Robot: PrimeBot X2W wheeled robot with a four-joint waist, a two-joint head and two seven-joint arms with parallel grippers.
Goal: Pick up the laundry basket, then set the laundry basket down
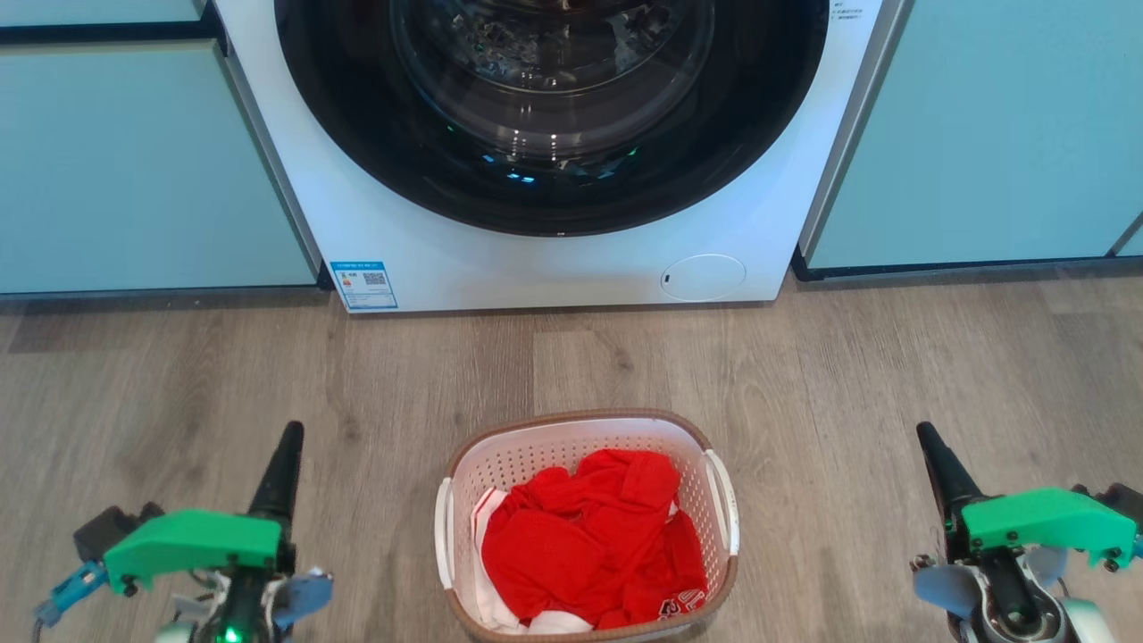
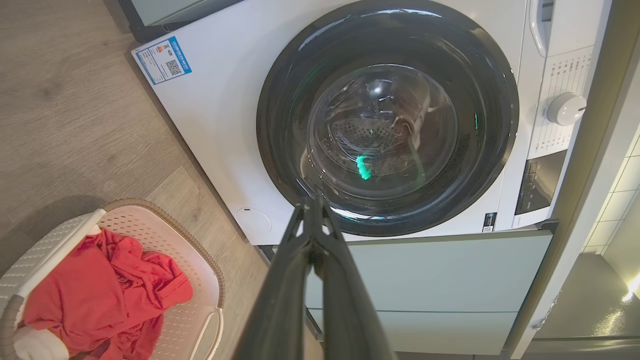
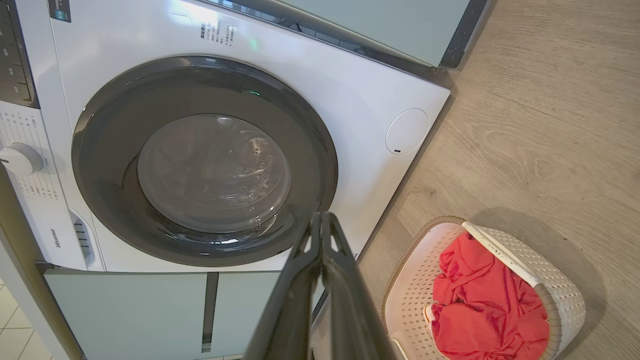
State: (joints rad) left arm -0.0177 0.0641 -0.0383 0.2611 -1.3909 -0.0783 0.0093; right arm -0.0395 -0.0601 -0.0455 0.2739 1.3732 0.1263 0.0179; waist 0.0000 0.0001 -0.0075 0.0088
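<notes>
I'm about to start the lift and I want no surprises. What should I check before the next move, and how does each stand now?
1. Basket upright on the floor: ok.
2. Handles uncovered by red clothes: ok.
3. Left gripper open for a handle: not ok, shut.
4. Right gripper open: not ok, shut.
5. Washer door shut, out of the way: ok.
6. Load weight: cannot tell.
</notes>
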